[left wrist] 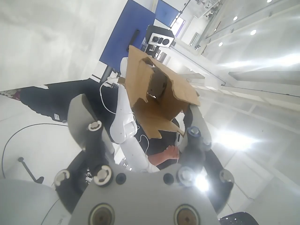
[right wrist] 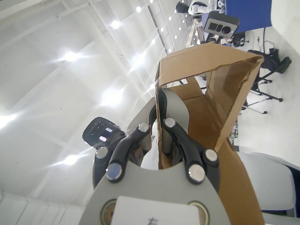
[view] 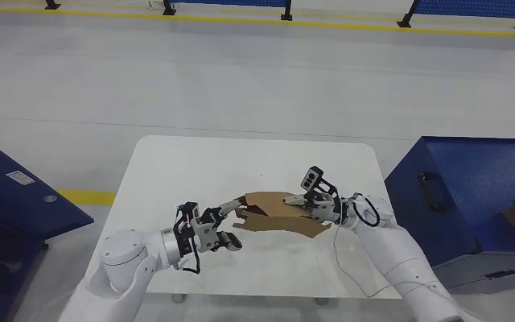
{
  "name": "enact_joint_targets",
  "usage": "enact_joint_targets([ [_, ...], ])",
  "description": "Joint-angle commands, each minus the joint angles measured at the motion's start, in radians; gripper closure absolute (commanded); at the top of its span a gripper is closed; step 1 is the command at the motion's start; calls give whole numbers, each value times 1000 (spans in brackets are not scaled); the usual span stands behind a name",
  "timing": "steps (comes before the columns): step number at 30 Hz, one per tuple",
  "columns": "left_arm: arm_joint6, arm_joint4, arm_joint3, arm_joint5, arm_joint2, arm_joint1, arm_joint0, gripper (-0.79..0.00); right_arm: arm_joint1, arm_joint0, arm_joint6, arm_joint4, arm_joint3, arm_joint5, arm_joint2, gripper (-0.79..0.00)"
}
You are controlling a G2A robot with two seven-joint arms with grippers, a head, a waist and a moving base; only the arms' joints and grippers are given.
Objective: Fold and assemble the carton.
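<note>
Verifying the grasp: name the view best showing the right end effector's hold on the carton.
Right wrist view: the right end effector clamps a carton wall. Top view shows it at the carton's end, contact unclear; left wrist view, the carton's open inside.

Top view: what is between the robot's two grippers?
The partly folded brown cardboard carton spans from left gripper to right gripper, shown in the top view.
</note>
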Motion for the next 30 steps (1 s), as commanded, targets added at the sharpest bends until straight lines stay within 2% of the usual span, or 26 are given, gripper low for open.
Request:
enact_joint_targets([
  [1, 31, -11, -16, -70, -43, 2, 13, -785, 7, -5, -53, -71, -11, -66, 18, 0],
  [5, 98, 60, -160, -281, -125, 9, 107, -785, 18, -33, -101, -202, -58, -195, 39, 0],
  [8, 58, 85, -240, -460, -143, 10, 187, -785, 18, -52, -87, -188, -77, -196, 41, 0],
  [9, 57, 87, -243, -474, -142, 10, 195, -785, 18, -52, -87, -188, -77, -196, 41, 0],
  [13, 58, 89, -248, -480, -142, 10, 194, -785, 18, -57, -93, -191, -91, -195, 39, 0],
  [17, 111, 216, -289, -532, -107, 9, 198, -785, 21, -84, -110, -251, -150, -209, 37, 0],
  [19, 120, 248, -304, -531, -81, 8, 196, -785, 22, -95, -96, -252, -166, -208, 39, 0],
  [30, 143, 372, -265, -379, 9, 6, 112, -785, 29, -122, -38, -237, -203, -210, 69, 0],
])
